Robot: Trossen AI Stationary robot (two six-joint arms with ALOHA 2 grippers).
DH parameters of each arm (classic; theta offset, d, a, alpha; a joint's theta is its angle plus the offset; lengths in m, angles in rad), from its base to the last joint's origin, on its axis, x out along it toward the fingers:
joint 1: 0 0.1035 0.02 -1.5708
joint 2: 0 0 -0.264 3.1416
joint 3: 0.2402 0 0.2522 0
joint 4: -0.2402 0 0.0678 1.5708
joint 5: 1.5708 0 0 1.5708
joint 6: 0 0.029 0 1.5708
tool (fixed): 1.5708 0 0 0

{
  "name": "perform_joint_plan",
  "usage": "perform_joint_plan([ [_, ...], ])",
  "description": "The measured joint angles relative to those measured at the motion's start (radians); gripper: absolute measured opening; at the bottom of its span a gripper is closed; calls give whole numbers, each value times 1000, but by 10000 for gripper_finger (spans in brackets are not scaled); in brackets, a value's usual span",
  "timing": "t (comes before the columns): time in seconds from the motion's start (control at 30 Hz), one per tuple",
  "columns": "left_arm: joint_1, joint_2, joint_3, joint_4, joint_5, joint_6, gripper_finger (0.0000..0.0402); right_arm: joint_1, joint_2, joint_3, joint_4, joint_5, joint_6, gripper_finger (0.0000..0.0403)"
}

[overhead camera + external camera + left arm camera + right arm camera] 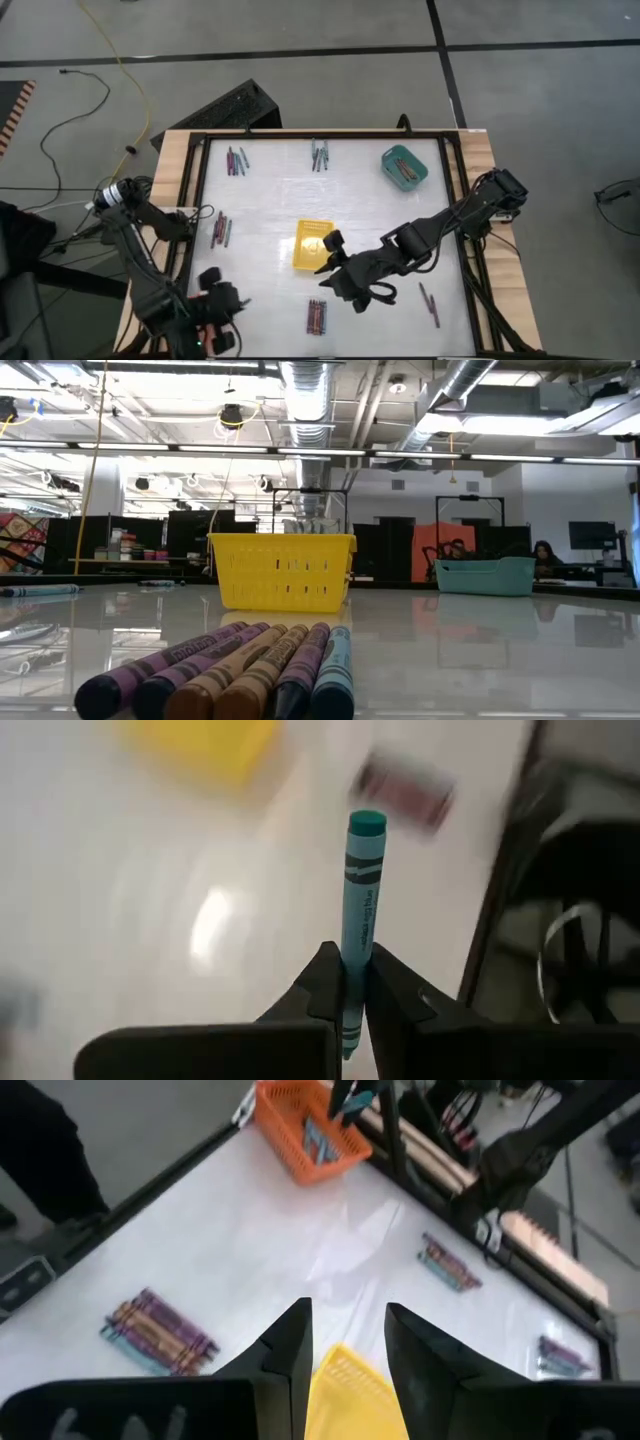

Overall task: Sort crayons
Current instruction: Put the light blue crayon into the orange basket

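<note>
Left end effector (343,982): I had it clamped on a teal crayon (360,910), held by its lower end so the tip stood clear for dropping; it hung over the worktop's (270,205) near-left corner.
Loose crayons: small groups lay spread about the worktop, one bundle (316,316) at the near edge, close before the low camera, apparently waiting to be picked.
Yellow tray (313,244): mid-worktop, within reach of both arms, probably a sorting bin.
Right end effector (346,1342): fingers parted, holding nothing, poised just beside the yellow tray.
Teal tray (404,167): far right, already holding crayons.
</note>
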Motion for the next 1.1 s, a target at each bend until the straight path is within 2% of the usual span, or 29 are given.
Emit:
perform_joint_plan([
  [0.1,-48,0,-19,-72,142,-216,8,1,0,0,-34,-2,19,132],
  [0.23,-132,0,-61,-61,238,-470,10,9,0,0,-67,-4,29,132],
  [0.3,-171,0,-96,-30,266,-580,11,13,0,0,-82,-4,30,132],
  [0.4,-215,0,-150,54,254,-706,12,17,0,0,-96,-5,23,132],
  [0.57,-214,-7,-228,201,301,-703,12,16,-1,0,-104,-5,22,132],
  [0.8,-191,-2,-240,184,365,-713,22,16,-1,0,-107,-6,31,132],
  [1.1,-192,-1,-240,178,376,-721,74,19,-1,-1,-120,-7,38,132],
])
